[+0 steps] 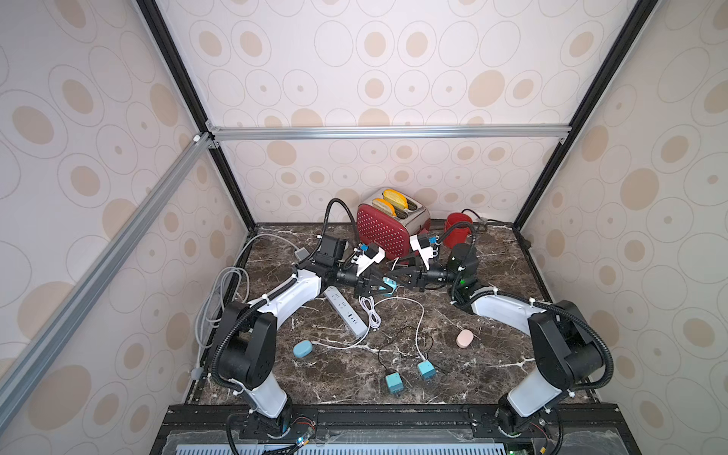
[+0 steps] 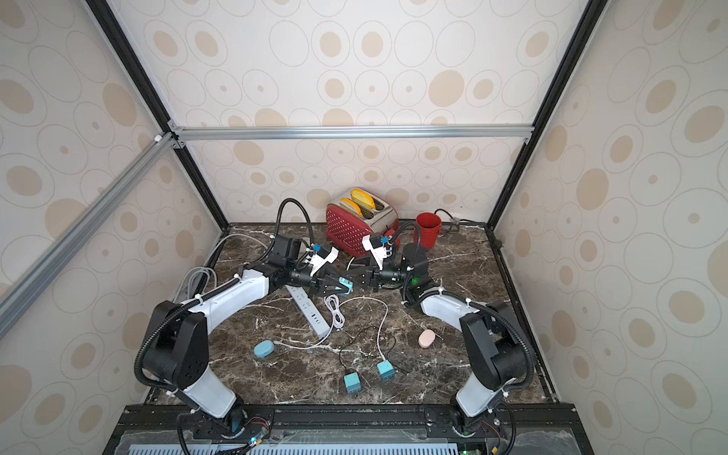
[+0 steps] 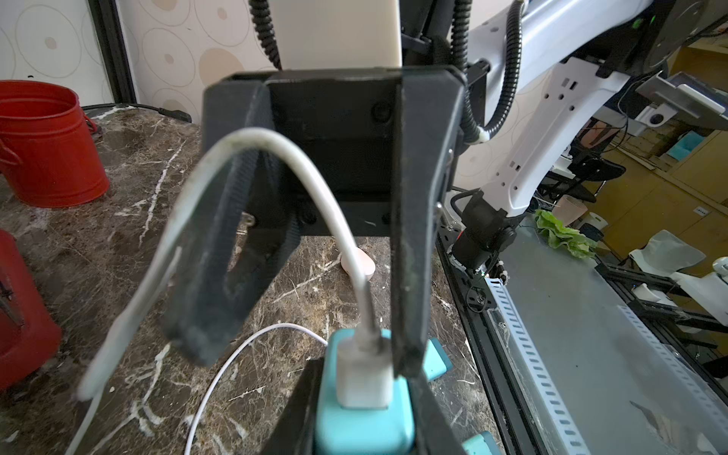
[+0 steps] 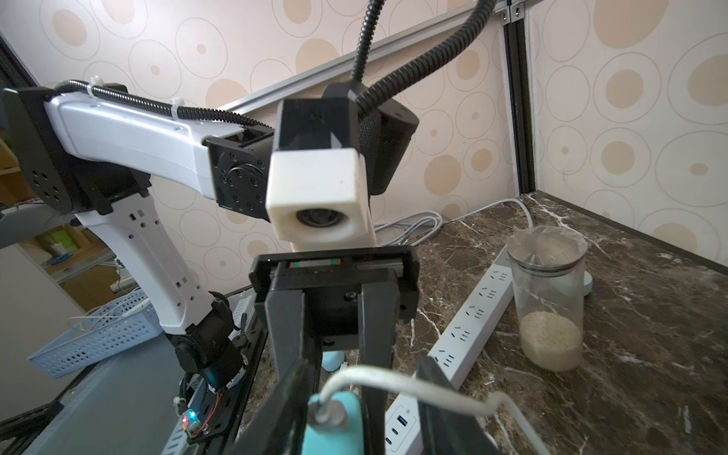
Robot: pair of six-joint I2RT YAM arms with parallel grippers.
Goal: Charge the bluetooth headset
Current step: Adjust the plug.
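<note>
Near the strip (image 1: 346, 311), left gripper (image 1: 380, 289) clamps the light, rigid charger (image 3: 362, 429) by its sides; right gripper (image 1: 396, 275) gapes around its limp cable (image 3: 299, 169).

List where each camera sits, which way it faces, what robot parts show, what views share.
Top views: high in front, looking down toward the back wall; left arm, right arm show.
Left wrist: on the left arm, looking past the teal charger in the left gripper at the right gripper and arm.
Right wrist: on the right arm, facing the left gripper and arm.
Shared: charger, white cable.
</note>
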